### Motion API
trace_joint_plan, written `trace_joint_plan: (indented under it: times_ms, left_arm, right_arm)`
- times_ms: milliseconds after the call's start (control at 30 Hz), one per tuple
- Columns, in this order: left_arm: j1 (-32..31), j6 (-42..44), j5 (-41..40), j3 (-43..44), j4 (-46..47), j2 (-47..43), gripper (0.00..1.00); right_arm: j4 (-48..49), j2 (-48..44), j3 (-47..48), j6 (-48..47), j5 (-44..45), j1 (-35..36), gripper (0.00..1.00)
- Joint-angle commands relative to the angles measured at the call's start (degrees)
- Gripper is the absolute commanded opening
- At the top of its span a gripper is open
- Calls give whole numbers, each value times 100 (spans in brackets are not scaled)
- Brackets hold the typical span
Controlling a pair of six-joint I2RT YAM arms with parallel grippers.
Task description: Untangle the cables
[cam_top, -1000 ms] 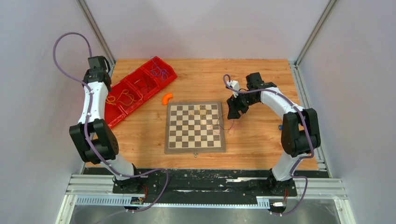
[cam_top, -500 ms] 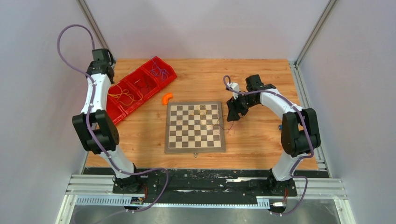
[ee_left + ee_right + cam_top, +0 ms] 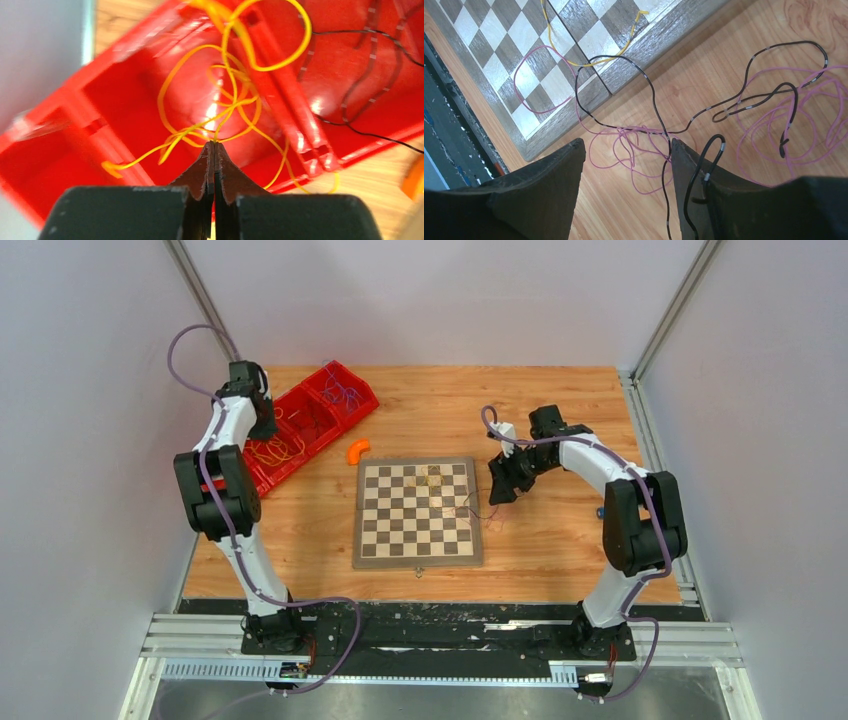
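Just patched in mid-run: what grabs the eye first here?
The left gripper is pinched shut on a yellow cable tangle over the red bin, far left in the top view. Just off the right edge of the chessboard, the right gripper hangs open above a black cable crossing loops of pink cable.

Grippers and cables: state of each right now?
left gripper: shut on yellow cable, over red bin.
right gripper: open, above pink cable and black cable.
yellow cable: tangled loops in red bin, one strand pinched.
pink cable: loose on table, tangled with black cable, one loop on chessboard.
black cable: loose, crossing pink cable and chessboard edge.
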Motion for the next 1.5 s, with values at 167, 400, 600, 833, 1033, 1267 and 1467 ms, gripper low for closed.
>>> trace_joint_plan:
  times_ms: [167, 400, 600, 833, 1033, 1267, 1467]
  left_arm:
    - [2, -252, 1787, 462, -172, 297, 0]
    - [492, -329, 1497, -126, -304, 113, 0]
    - [562, 177, 2701, 300, -722, -120, 52]
    - [695, 1540, 3250, 133, -1107, -1316, 91]
    - [1322, 2825, 3018, 332, -2332, -1221, 82]
    - [1734, 3388, 2578, 22, -2087, -976, 71]
    - [1740, 3672, 2256, -148, -1640, -467, 72]
  right_arm:
    - [176, -277, -112, 15, -111, -141, 63]
    - [171, -289, -144, -9, -151, -254, 63]
    - [160, -181, 8, 18, -236, -253, 63]
    - [-12, 21, 419, 27, -257, -252, 63]
    - [-186, 156, 727, 14, -239, -250, 63]
    - [-700, 255, 1034, -167, -148, -233, 63]
    - [-1112, 299, 1319, -249, -12, -238, 64]
